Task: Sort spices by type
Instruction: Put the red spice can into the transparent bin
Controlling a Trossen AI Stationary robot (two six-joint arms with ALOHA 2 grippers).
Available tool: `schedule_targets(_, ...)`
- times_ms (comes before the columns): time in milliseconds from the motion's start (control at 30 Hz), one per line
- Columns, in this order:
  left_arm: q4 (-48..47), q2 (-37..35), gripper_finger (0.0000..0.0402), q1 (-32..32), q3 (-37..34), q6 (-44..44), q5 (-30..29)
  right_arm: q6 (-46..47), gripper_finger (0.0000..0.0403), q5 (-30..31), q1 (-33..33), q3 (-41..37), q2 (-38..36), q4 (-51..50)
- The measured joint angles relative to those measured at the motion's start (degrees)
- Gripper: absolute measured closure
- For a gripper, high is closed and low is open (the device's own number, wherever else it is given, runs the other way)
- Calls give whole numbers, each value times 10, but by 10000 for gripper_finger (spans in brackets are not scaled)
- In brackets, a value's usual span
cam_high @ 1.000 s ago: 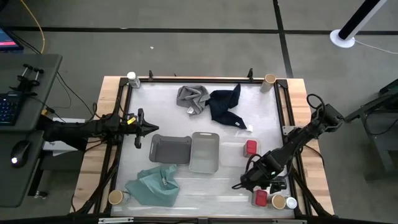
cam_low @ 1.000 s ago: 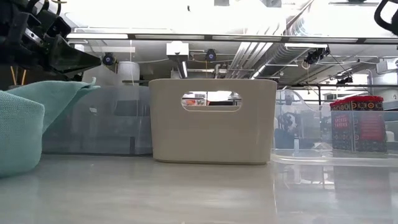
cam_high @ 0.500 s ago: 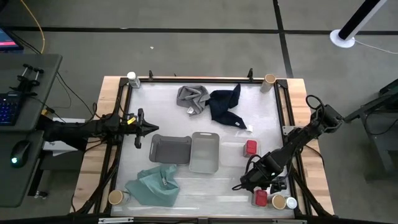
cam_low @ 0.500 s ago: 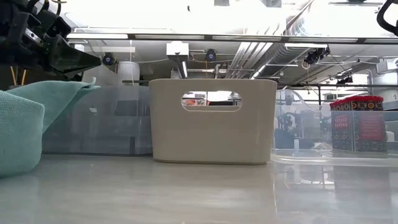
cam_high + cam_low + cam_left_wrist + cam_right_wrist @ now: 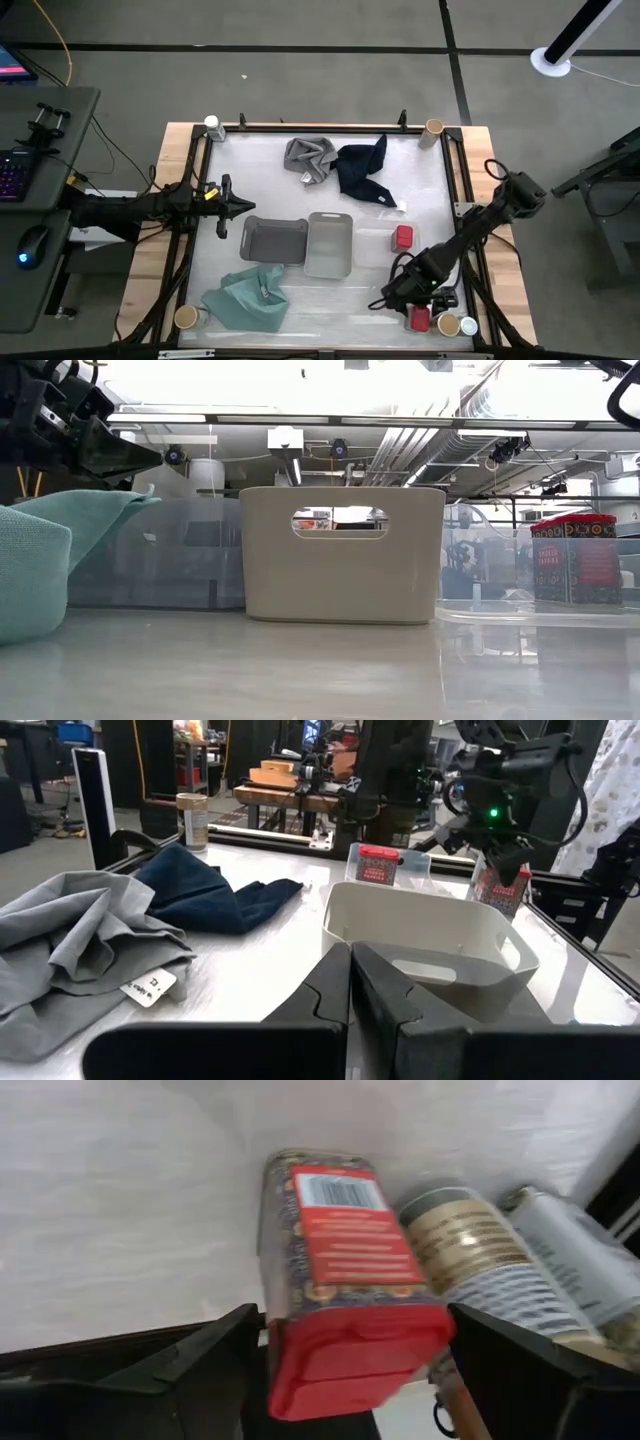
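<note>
My right gripper (image 5: 402, 298) is open over the table's near right corner. In the right wrist view its fingers (image 5: 200, 1355) stand on either side of a red boxy spice jar's cap (image 5: 355, 1350). That jar (image 5: 419, 319) stands beside a tan-topped jar (image 5: 447, 325) and a white-capped jar (image 5: 468, 326). A second red jar (image 5: 403, 237) stands in the clear tray (image 5: 372, 250). Other jars stand at the far left corner (image 5: 212, 124), the far right corner (image 5: 433, 127) and the near left corner (image 5: 185, 318). My left gripper (image 5: 230, 207) is shut and empty at the left.
A dark grey tray (image 5: 272, 240) and a light grey tray (image 5: 329, 243) stand mid-table beside the clear tray. A grey cloth (image 5: 310, 157) and a navy cloth (image 5: 362, 167) lie at the far side, and a teal cloth (image 5: 247, 297) lies near left. A black frame (image 5: 470, 200) rims the table.
My right gripper has moved a little toward the table's near edge and closer to the red jar in the near right corner. The jars stay where they were.
</note>
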Motion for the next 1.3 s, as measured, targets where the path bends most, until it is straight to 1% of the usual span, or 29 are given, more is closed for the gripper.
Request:
schedule_targets(133,0,0,402,0,0,0,0,6,87,17,-1,0,10,-2)
schedule_targets(267,0,0,402,0,0,0,0,-10,94,17,-3,0,14,2)
schedule_targets(367,0,0,401,0,0,0,0,-26,124,18,-8,0,13,16)
schedule_targets(500,0,0,401,0,0,0,0,-54,194,25,-16,0,2,16)
schedule_targets(533,0,0,402,0,0,0,0,-61,193,31,-18,0,-4,15)
schedule_targets(667,0,0,401,0,0,0,0,-74,193,60,-24,0,-44,12)
schedule_targets(767,0,0,401,0,0,0,0,-81,193,81,-36,3,-98,12)
schedule_targets(833,0,0,401,0,0,0,0,-94,193,115,-49,22,-138,-7)
schedule_targets(867,0,0,401,0,0,0,0,-104,193,144,-57,33,-156,-19)
schedule_targets(967,0,0,402,0,0,0,0,-130,193,249,-95,61,-203,-85)
schedule_targets(1033,0,0,402,0,0,0,0,-159,193,293,-137,73,-221,-141)
schedule_targets(1100,0,0,402,0,0,0,0,-206,193,299,-187,79,-226,-195)
schedule_targets(1167,0,0,401,0,0,0,0,-264,193,290,-239,78,-223,-229)
schedule_targets(1300,0,0,402,0,0,0,0,-388,193,228,-332,76,-190,-223)
